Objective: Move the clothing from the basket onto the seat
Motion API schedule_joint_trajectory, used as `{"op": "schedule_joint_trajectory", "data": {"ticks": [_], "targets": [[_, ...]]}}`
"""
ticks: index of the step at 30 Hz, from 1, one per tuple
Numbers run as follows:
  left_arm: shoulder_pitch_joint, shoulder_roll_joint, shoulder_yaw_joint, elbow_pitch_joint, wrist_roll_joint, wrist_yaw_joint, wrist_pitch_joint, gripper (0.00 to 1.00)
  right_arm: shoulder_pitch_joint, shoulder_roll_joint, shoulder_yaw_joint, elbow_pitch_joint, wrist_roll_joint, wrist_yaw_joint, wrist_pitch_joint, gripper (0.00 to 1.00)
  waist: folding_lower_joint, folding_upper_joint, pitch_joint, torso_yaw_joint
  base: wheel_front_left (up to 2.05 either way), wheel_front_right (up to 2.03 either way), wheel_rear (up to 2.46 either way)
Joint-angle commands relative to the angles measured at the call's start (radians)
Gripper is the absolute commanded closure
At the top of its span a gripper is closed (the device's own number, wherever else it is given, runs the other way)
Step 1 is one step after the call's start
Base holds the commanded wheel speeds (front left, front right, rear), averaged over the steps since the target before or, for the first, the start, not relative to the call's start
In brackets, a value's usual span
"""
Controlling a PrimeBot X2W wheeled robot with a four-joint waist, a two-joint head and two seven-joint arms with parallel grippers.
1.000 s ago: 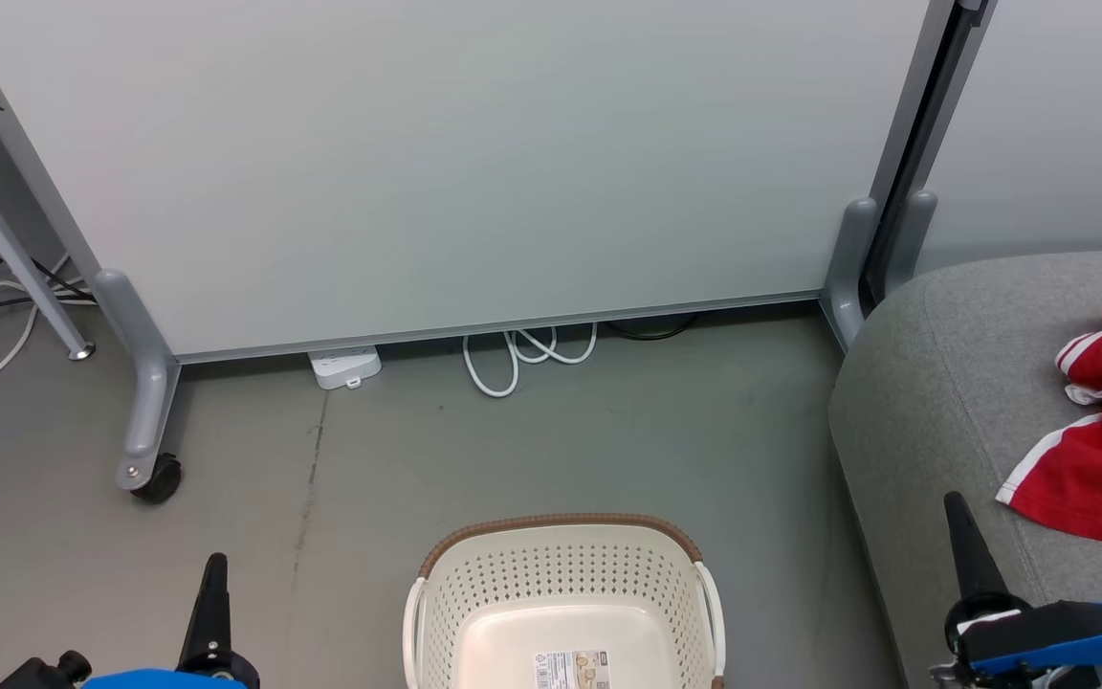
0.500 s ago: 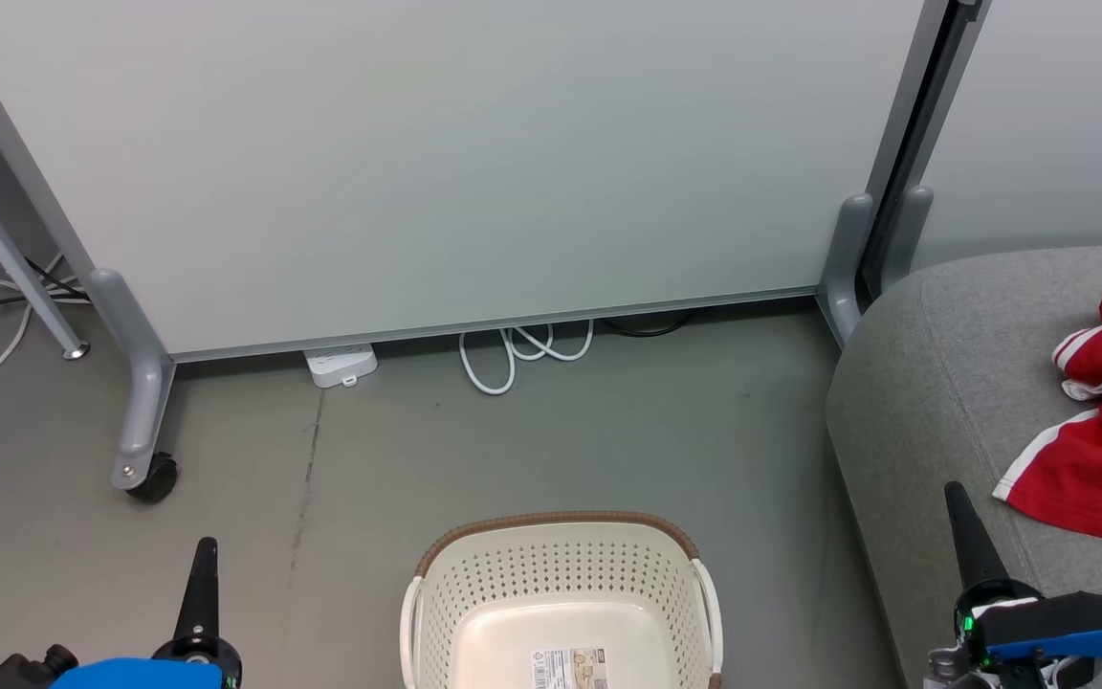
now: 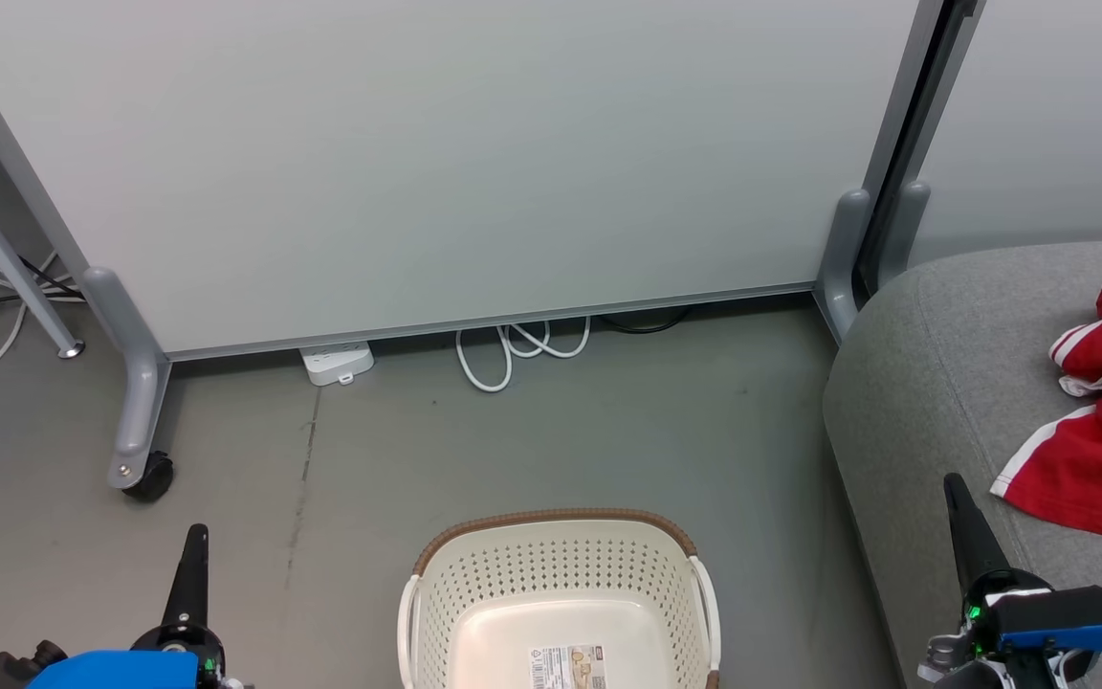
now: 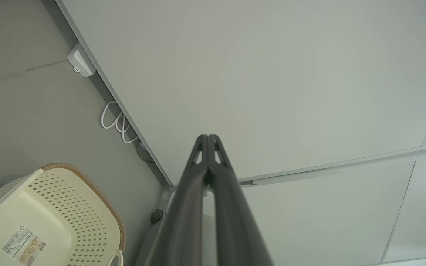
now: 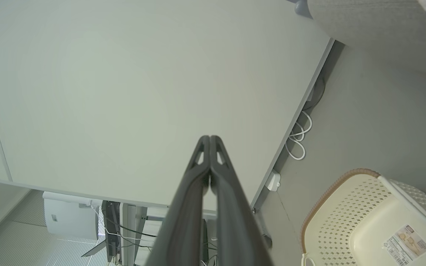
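At your lower left, the left gripper (image 3: 195, 534) has its 2 fingers pressed together and holds nothing, above the grey floor (image 3: 608, 440). Further right, a white power strip (image 3: 337, 361) and a looped white cable (image 3: 486, 368) lie at the foot of the pale partition (image 3: 465, 172). The basket (image 3: 561, 569) stands on the floor at bottom centre, with a paper label (image 3: 570, 667) on its inner bottom. The right gripper (image 3: 955, 490) is likewise fully closed with nothing in it, seen against the seat (image 3: 924, 383). The clothing (image 3: 1082, 478) lies crumpled on the seat at far right.
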Motion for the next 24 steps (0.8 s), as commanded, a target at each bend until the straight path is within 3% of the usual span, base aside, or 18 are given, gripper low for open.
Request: {"op": "schedule_joint_trajectory", "data": {"ticks": [1, 24], "targets": [[-0.021, 0.007, 0.007, -0.011, -0.02, -0.004, 0.008, 1.0, -0.022, 0.001, -0.002, -0.001, 0.026, 0.0, 0.003, 1.0, -0.0001, 0.0, 0.0, -0.001, 0.0, 0.0, 0.0], [-0.035, 0.007, 0.03, -0.029, -0.184, -0.007, 0.053, 1.0, -0.048, 0.003, -0.002, 0.023, 0.22, 0.0, 0.017, 1.0, -0.0001, 0.0, 0.008, -0.009, 0.0, 0.0, 0.0]]}}
